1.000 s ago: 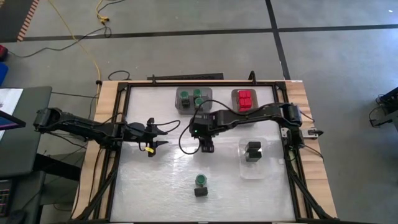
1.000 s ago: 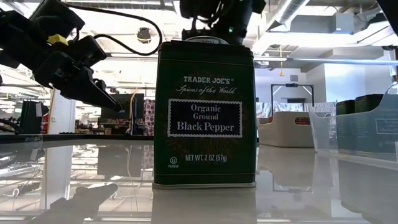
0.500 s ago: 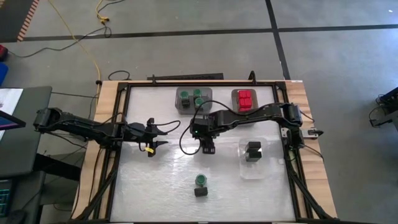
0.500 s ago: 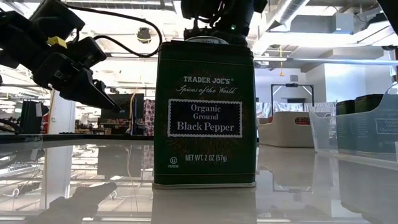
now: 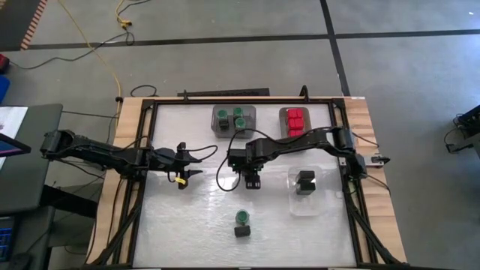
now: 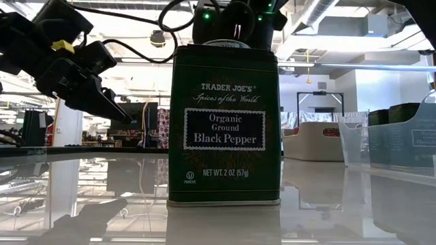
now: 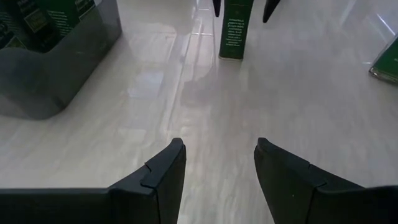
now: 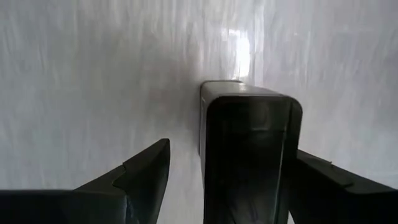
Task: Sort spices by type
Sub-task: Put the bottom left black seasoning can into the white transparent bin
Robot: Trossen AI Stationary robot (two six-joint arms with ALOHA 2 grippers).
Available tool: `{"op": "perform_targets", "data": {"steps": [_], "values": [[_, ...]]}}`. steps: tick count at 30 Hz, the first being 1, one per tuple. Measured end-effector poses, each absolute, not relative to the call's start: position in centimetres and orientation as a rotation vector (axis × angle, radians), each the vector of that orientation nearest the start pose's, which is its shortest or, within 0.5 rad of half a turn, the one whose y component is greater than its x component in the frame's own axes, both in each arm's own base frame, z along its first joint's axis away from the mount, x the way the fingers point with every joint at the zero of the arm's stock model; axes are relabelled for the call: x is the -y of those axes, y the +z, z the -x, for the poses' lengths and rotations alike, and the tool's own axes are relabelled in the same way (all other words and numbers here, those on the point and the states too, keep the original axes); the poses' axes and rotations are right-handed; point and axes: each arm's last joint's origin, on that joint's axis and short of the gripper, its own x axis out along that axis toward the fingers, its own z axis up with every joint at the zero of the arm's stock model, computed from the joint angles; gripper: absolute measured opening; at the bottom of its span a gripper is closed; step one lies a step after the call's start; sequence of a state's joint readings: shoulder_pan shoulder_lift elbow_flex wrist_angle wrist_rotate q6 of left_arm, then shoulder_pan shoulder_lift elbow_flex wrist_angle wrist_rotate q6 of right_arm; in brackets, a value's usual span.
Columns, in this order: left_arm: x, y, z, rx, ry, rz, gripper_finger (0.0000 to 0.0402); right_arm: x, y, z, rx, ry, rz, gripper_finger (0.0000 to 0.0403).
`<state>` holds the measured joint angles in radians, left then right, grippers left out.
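Green-lidded jars (image 5: pixel 231 118) four, red boxes (image 5: pixel 296 120) six, black tins (image 5: pixel 305 181) four

We see a dark pepper tin (image 8: pixel 249 155) upright between the right gripper (image 8: pixel 239 180)'s parted fingers; another tin (image 5: pixel 241 231) and a green-lidded jar (image 5: pixel 241 217) sit nearer the table's front edge.

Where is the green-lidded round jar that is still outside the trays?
In the high view the loose green-lidded round jar stands near the table's front edge, about mid-width, just behind a dark block-shaped tin and in front of the right pincer.
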<state>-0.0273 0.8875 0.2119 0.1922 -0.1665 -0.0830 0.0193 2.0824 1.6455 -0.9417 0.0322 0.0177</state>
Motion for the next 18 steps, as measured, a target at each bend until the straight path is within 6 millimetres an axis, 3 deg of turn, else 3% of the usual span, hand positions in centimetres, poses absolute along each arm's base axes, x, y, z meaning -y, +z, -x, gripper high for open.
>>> {"op": "perform_targets", "data": {"steps": [10,18], "values": [[0.0,15.7,-16.7,-0.475,0.156,0.034,0.0183,-0.5,21.5,-41.0,-1.303,-0.041,0.029,0.029],[0.0,15.7,-16.7,-0.475,0.156,0.034,0.0183,-0.6,21.6,-41.0,-1.298,-0.04,0.031,0.0289]]}}
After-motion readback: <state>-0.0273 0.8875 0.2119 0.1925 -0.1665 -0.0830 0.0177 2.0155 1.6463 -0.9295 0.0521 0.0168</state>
